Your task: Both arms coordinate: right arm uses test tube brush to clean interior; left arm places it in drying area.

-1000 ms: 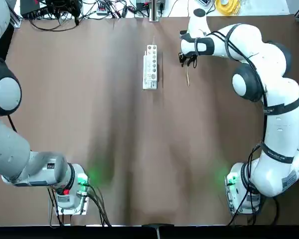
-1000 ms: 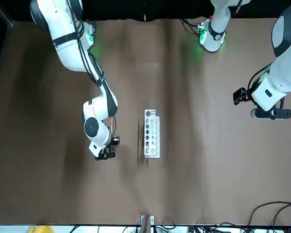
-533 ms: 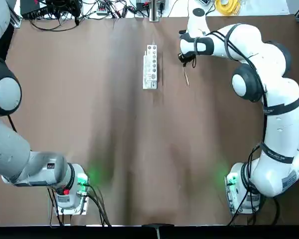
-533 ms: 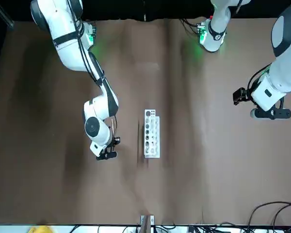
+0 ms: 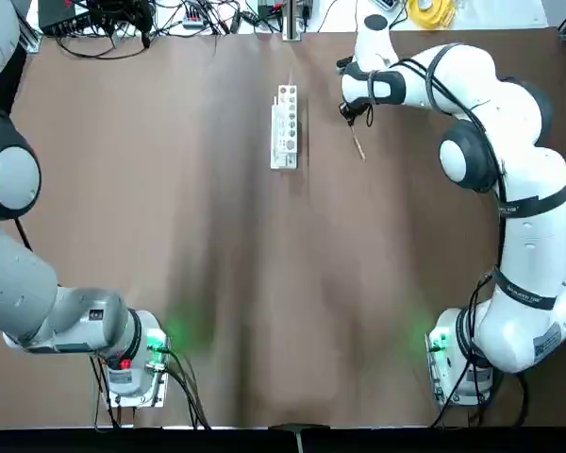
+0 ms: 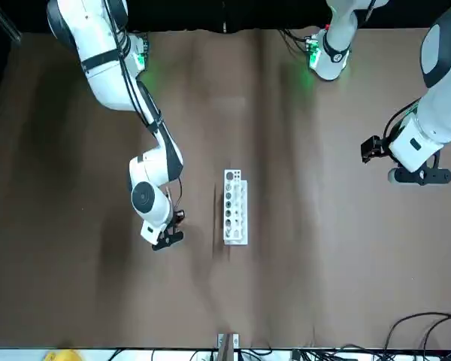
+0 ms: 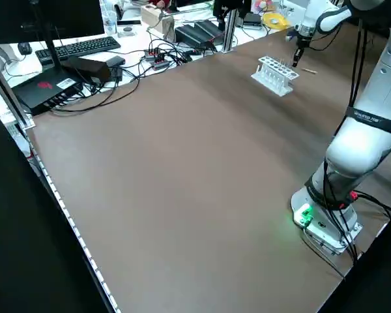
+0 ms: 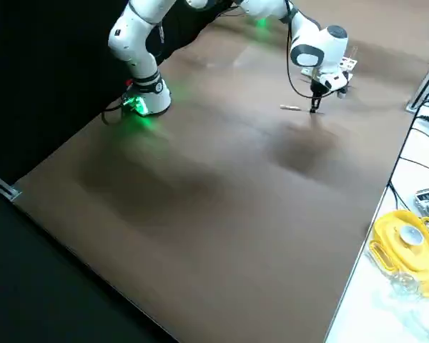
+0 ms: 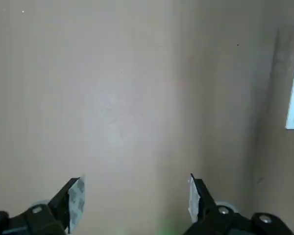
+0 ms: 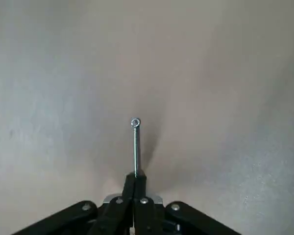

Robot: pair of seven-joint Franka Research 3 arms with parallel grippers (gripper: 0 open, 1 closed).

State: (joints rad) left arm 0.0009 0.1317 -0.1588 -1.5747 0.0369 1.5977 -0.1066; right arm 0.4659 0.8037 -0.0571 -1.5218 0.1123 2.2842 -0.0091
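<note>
While the right gripper (image 10: 135,182) pinches the test tube brush (image 10: 136,149) above the bench (image 5: 208,283) | brush's free end swung away from the rack (image 5: 284,127) since the earlier frame | rack unmoved on bench | left gripper (image 9: 137,203) spread, well left of rack.

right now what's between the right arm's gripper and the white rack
Only bare brown tabletop lies between the right gripper and the white rack, as the top view shows.
</note>
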